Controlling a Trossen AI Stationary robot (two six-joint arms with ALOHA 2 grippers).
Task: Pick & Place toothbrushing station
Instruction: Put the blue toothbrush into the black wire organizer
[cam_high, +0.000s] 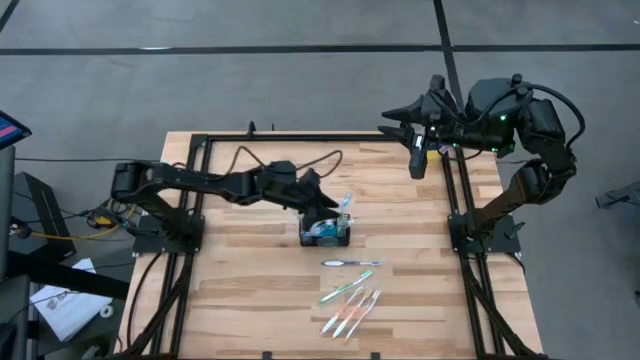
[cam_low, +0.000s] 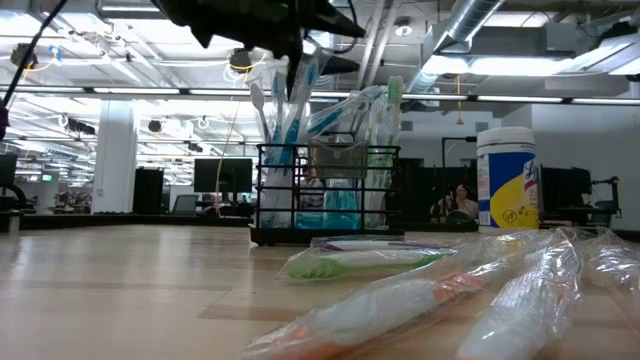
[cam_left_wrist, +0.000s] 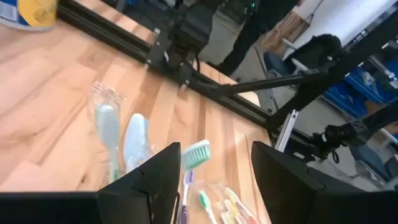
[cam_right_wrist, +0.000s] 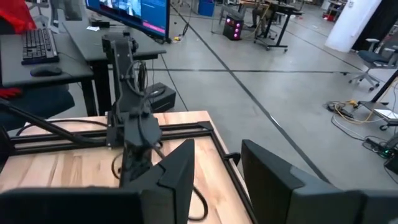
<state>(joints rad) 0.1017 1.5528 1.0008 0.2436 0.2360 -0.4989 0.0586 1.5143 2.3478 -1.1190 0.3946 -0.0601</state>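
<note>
Left gripper (cam_high: 322, 200): dark two-finger tool, fingers apart and holding nothing, hovering just above the caddy's far-left edge near the middle of the table.
Left fingers (cam_left_wrist: 155, 180): broad black matt plates with a clear gap between them; wrapped brush heads show through the gap.
Caddy (cam_high: 327, 232): small black wire-mesh rectangular box with compartments, standing upright on the table (cam_high: 250, 290) near its centre.
Caddy contents: toothbrushes (cam_low: 300, 110) standing upright in clear wrappers, with white, blue and green handles and heads rising above the mesh rim; which compartment each sits in cannot be told.
Loose toothbrushes: one in a clear wrapper (cam_high: 352, 263) lying just in front of the caddy; a cluster of four or so more (cam_high: 350, 308) nearer the front edge, green and orange accents, crinkly clear film.
Tub (cam_low: 506, 180): white cylinder with a yellow and blue label, print too small to read, upright behind the caddy in the low view.
Table: pale wood planks, butcher-block pattern, ringed by a black metal frame (cam_high: 205, 140).
Right gripper (cam_high: 418, 160): fingers apart, empty, held high over the far right corner of the table, well apart from the caddy.
Writing: none legible.
</note>
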